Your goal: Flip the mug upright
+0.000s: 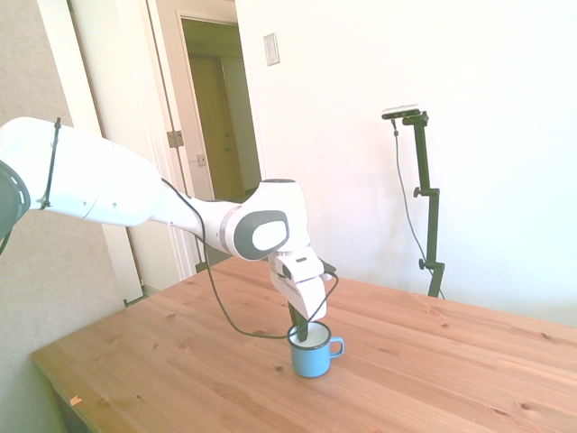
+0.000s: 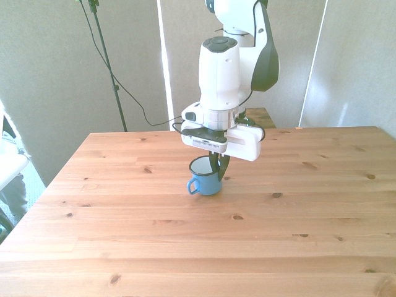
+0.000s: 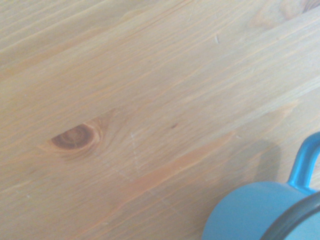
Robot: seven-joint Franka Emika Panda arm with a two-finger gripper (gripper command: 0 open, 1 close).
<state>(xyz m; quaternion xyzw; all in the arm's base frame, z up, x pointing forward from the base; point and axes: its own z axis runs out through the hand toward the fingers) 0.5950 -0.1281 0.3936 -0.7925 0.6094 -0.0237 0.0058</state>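
The mug [image 1: 312, 356] is standing upright mid-table [image 2: 124, 247], mouth up, and the gripper [image 2: 216, 168] is pinching its rim wall, one finger inside. Best now: spread the fingers gently and rise straight up, clear of the handle [image 1: 336, 346].

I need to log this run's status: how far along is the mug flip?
Mostly done: the mug stands upright on the table, opening up, handle toward the front view's left. In hand: the gripper sits at the rim, one finger reaching inside, so it looks shut on the wall. Left: release the mug and lift the arm clear.
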